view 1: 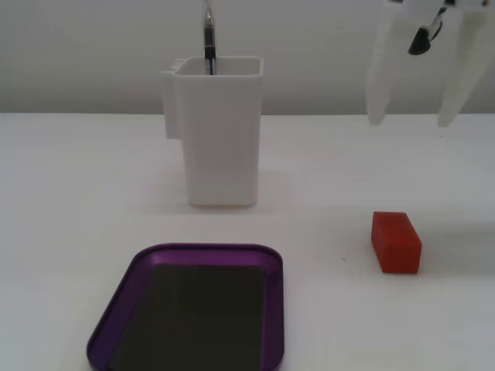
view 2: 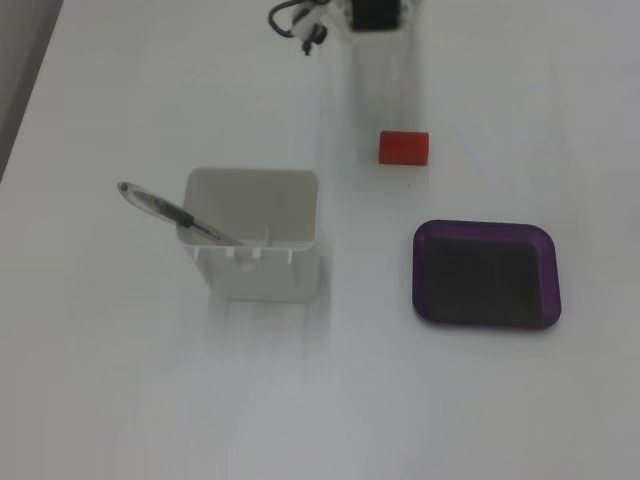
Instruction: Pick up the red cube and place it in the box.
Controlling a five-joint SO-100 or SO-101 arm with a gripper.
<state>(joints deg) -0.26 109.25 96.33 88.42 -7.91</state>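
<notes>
1. At the left of the low fixed view, the box [view 1: 274, 309] was seen lying empty on the white table [view 1: 69, 201], its dark bottom bare inside the purple rim.
2. Behind it, towards the middle, a tall white container [view 1: 220, 139] was noted, with a pen [view 1: 209, 39] stood in it.
3. To the right, the red cube [view 1: 396, 242] was found resting flat on the table, well apart from the box and touched by nothing; in the higher fixed view it [view 2: 403, 146] was placed just above the box [view 2: 487, 232].
4. Farthest right, the gripper [view 1: 412, 117] was caught hanging above and behind the cube, fingers spread wide, nothing held between them.
5. The cube was judged light and rigid, its faces possibly giving some grip. A hold across the narrower width, on two opposite side faces near mid-height, was reckoned safest; a corner pinch could be expected to twist it.
</notes>
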